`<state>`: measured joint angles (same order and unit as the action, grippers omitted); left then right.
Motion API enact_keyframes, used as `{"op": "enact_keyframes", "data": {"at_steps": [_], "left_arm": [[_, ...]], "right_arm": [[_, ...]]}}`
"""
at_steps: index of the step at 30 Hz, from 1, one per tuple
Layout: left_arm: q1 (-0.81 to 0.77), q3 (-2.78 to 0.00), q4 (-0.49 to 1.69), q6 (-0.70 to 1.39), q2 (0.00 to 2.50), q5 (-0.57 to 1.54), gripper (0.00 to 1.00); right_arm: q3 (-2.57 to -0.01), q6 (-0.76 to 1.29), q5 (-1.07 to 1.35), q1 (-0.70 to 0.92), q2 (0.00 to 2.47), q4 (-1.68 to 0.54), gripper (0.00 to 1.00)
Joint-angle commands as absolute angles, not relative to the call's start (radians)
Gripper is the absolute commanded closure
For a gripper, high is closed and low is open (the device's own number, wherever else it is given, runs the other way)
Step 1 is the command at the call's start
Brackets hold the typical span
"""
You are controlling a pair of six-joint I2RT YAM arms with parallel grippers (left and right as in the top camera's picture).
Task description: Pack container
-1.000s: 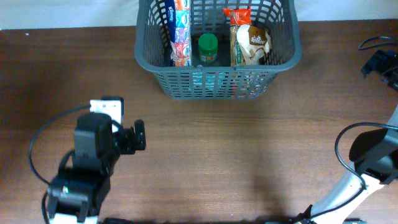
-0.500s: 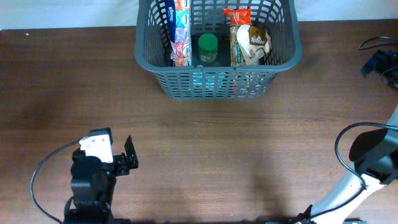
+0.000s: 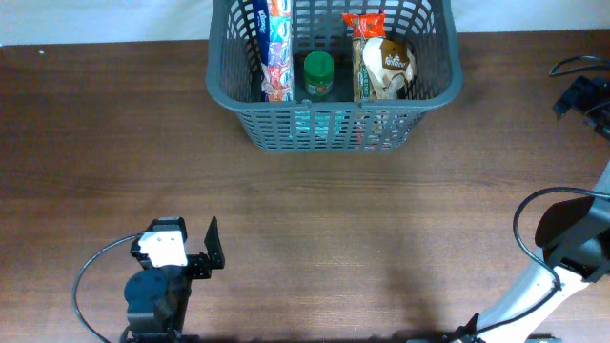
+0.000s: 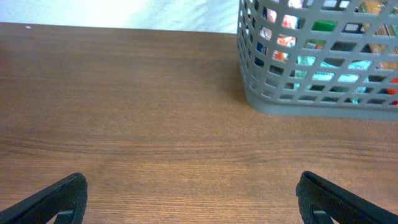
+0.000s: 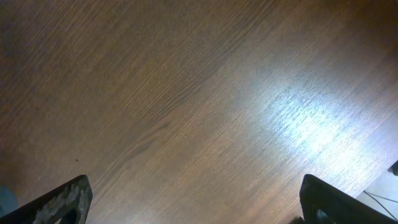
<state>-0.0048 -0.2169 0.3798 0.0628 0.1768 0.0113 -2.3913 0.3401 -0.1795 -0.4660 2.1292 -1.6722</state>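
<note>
**A:** From overhead, where is the container?

**B:** The container [image 3: 329, 129] sits at the far edge of the table [image 3: 381, 219], near the middle. Inside it stand a tissue pack [image 3: 276, 52], a green-lidded jar [image 3: 318, 74] and a snack bag [image 3: 383, 65]. The left gripper [image 3: 208, 250] hangs at the near left, well apart from it. The right arm [image 3: 562, 238] is folded at the near right, and its gripper is not clear from here.

**A:** And the left wrist camera?

**B:** Bare wood ahead, with the container's lattice wall at the upper right. The fingertips [image 4: 59, 199] sit in opposite lower corners, so the jaws are spread wide with nothing between them.

**A:** Right wrist?

**B:** Only table grain and a glare patch [image 5: 305, 118]. The right gripper [image 5: 199, 202] is likewise wide and empty.

**A:** So which step is this?

**B:** I judge the packing to be at or near its end. No loose item shows on the table, and both tools are empty and away from the container.

**A:** Next move?

**B:** If another item exists, it lies outside these views and must be found first. Otherwise the arms need only settle clear of the container.
</note>
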Motion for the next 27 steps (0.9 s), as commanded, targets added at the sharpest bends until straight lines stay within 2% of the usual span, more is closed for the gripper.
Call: {"op": "enact_keyframes", "data": {"at_steps": [1,23,27], "left_arm": [[0.001,-0.184,0.373,0.044,0.143,0.046,0.01],[0.001,-0.106,0.348,0.051,0.004,0.046,0.01],[0.0,-0.106,0.345,0.052,0.004,0.11,0.01]], "right_arm": [[-2.387,0.349,-0.195,-0.472,2.133,-1.671,0.01],[-2.387,0.349,-0.195,-0.472,2.133,-1.672,0.01],[-2.387,0.349,-0.196,-0.472,2.133,-1.672,0.01]]}}
